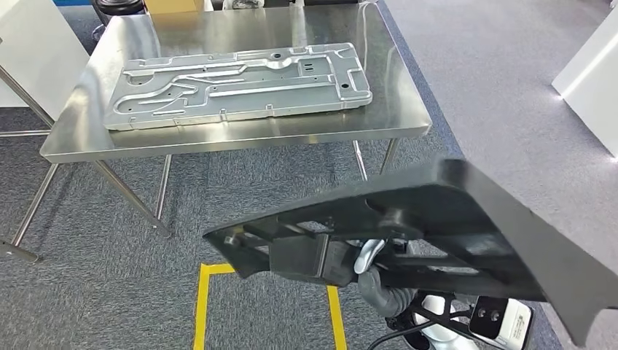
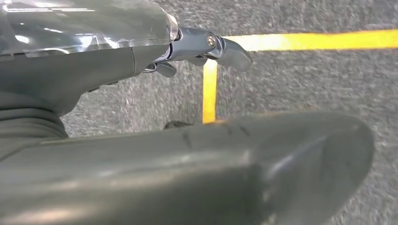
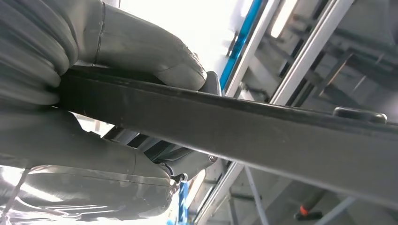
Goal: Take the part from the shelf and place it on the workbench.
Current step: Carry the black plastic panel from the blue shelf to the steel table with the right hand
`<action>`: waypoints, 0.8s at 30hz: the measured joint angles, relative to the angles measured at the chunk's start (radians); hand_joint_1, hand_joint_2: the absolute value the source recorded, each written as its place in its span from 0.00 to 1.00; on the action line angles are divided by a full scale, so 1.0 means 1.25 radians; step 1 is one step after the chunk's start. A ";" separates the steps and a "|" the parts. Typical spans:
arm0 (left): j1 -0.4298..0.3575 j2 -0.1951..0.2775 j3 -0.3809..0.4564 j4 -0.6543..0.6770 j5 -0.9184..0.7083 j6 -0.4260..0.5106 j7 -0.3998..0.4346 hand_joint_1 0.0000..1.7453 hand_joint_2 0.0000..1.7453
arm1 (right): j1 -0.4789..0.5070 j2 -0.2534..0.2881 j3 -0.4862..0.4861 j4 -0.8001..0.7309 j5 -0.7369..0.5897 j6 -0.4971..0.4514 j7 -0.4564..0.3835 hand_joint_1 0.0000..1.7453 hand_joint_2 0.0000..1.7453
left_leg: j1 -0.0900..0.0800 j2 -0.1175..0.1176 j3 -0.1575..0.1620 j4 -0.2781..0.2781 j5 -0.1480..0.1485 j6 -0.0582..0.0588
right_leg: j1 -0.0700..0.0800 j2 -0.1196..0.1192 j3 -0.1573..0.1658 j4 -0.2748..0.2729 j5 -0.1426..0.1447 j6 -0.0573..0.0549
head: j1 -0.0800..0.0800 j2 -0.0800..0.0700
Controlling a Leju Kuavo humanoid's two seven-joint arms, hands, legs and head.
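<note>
Part [image 1: 437, 219], a big black ribbed panel, is riding low in front of the robot, tilted, w/ its far corner pointing at the tabletop [image 1: 240, 142] but well short of it; carpet and yellow floor tape [image 1: 200, 306] are lying between. Right hand [image 3: 94, 117] is gripping the part's edge: in the right wrist view the grey thumb is pressing one face and the other fingers [image 3: 131, 164] are wrapping the opposite face, so the grip is looking firm. Left hand [image 2: 141, 61] is hanging over the carpet, fingers opened out, nothing visibly in them, so it's reading as open and empty, though the thumb is blocking much of that view. Step in hand, as I'm judging it: carrying the part across to the tabletop. Doing it well probably means stepping closer first, lifting the panel above the steel rim before pushing fwd, keeping it level since one hand is bearing a long overhang, and picking a landing spot. That's the snag: a large machined aluminium plate [image 1: 240, 84] is already taking up most of the tabletop, leaving bare steel mainly along the far side and both ends. Surface is polished stainless, likely slippery, so setting down flat rather than sliding seems wiser. Room: grey carpet tiles, white cabinet [image 1: 590, 80] standing off to the right, thin steel legs [image 1: 131, 193] under the tabletop.
</note>
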 joint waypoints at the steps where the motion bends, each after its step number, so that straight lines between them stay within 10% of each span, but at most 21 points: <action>1: 0.001 0.000 0.000 0.000 0.000 -0.001 -0.001 0.00 0.00 | 0.007 0.004 -0.005 -0.001 0.003 0.010 0.000 1.00 1.00 | 0.002 0.000 -0.033 0.056 -0.019 -0.003 | 0.000 0.000 0.004 0.000 -0.004 -0.002 | 0.000 0.000; 4: 0.004 0.000 0.000 0.000 -0.001 -0.003 -0.003 0.00 0.00 | 0.021 0.011 -0.019 -0.002 0.005 0.027 0.000 1.00 1.00 | 0.008 0.000 -0.078 0.101 0.004 -0.011 | -0.001 0.002 0.018 0.002 -0.017 0.000 | 0.000 0.000; 7: 0.005 0.002 0.000 0.000 -0.004 -0.005 -0.004 0.00 0.00 | 0.025 0.019 -0.028 -0.004 0.005 0.029 0.000 1.00 1.00 | 0.012 0.001 -0.024 -0.048 0.096 -0.013 | -0.003 0.005 0.036 0.009 -0.036 0.012 | 0.000 0.000; 12: 0.004 0.002 -0.002 0.000 -0.007 -0.009 -0.006 0.00 0.00 | 0.035 0.025 -0.037 -0.016 0.014 0.029 0.000 1.00 1.00 | 0.009 0.000 -0.002 -0.097 0.098 0.014 | -0.001 0.005 0.039 0.018 -0.054 0.033 | 0.000 0.000; 17: 0.002 0.003 -0.002 0.000 -0.008 -0.012 -0.008 0.00 0.00 | 0.049 0.027 -0.046 -0.028 0.023 0.034 0.000 1.00 1.00 | 0.007 0.001 0.012 -0.101 0.086 0.033 | -0.004 0.004 -0.081 0.229 -0.133 0.043 | 0.000 0.000; 19: 0.003 0.004 -0.002 0.000 -0.009 -0.012 -0.008 0.00 0.00 | 0.056 0.028 -0.052 -0.029 0.027 0.040 0.000 1.00 1.00 | 0.004 -0.001 0.022 -0.101 0.078 0.034 | -0.003 0.004 -0.104 0.239 -0.104 0.040 | 0.000 0.000; 22: 0.003 0.004 -0.002 0.000 -0.009 -0.012 -0.008 0.00 0.00 | 0.057 0.029 -0.057 -0.038 0.032 0.045 0.000 1.00 1.00 | 0.000 -0.003 0.042 -0.102 0.064 0.030 | 0.004 0.003 -0.052 0.090 -0.008 0.021 | 0.000 0.000; 24: 0.002 0.003 -0.003 0.000 -0.010 -0.012 -0.008 0.00 0.00 | 0.057 0.030 -0.062 -0.045 0.035 0.047 0.000 1.00 1.00 | 0.000 -0.003 0.046 -0.104 0.058 0.023 | 0.010 0.003 -0.031 0.036 0.006 0.013 | 0.000 0.000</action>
